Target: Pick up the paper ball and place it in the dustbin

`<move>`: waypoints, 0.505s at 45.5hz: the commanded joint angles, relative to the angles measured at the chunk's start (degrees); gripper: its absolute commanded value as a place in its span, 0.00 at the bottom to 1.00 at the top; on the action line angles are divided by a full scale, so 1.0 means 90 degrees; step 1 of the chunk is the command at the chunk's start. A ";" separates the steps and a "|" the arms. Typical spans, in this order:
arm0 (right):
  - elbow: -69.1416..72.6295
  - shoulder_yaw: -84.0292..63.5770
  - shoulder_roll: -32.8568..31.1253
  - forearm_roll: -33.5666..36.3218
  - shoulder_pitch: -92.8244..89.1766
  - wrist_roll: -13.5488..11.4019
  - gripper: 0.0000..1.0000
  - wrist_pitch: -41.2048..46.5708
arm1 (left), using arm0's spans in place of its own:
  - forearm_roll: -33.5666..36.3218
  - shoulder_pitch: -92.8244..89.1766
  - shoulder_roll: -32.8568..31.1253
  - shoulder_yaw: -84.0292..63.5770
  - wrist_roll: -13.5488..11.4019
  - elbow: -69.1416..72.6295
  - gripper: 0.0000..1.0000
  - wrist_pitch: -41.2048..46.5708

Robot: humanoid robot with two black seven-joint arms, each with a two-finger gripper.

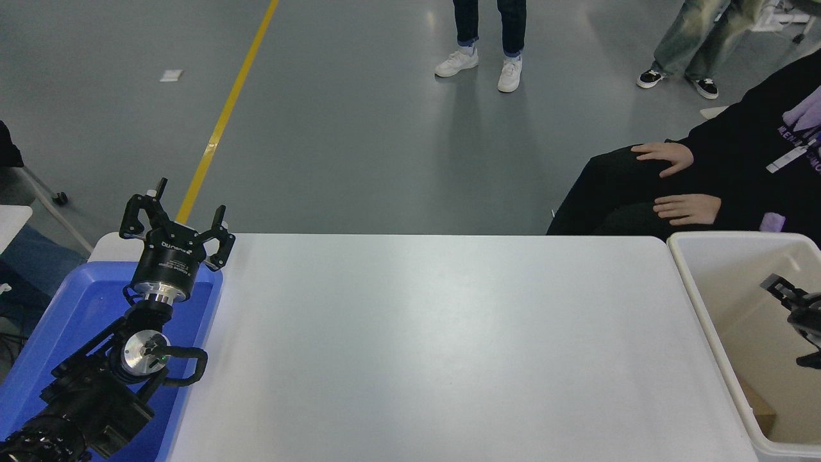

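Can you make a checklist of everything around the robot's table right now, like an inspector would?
Surface: white table, nothing lying on it.
Job's things: dustbin at the table's right end; paper ball not seen, on the table or in the bin's visible part.
Clutter: blue tray at the table's left end; a brown scrap low in the dustbin.
Grippers: left gripper open, parked over the tray; right gripper over the dustbin, cut off by the picture's edge, fingers unclear.
Cables: a black cable loop on the left arm.
Surroundings: grey floor with a yellow line; a seated person beyond the dustbin; two people's legs farther back.
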 commanded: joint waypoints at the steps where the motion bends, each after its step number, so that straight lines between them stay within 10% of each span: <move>1: 0.2274 -0.1404 -0.0292 0.0010 0.2123 -0.0035 1.00 0.0283 | 0.0000 0.0000 -0.0003 0.0001 0.0002 0.0001 0.98 0.0002; 23: 0.3204 -0.1600 0.0587 0.0527 0.5346 -0.0006 1.00 0.5770 | 0.0000 0.0010 0.0007 0.0001 0.0002 0.0001 0.98 0.0002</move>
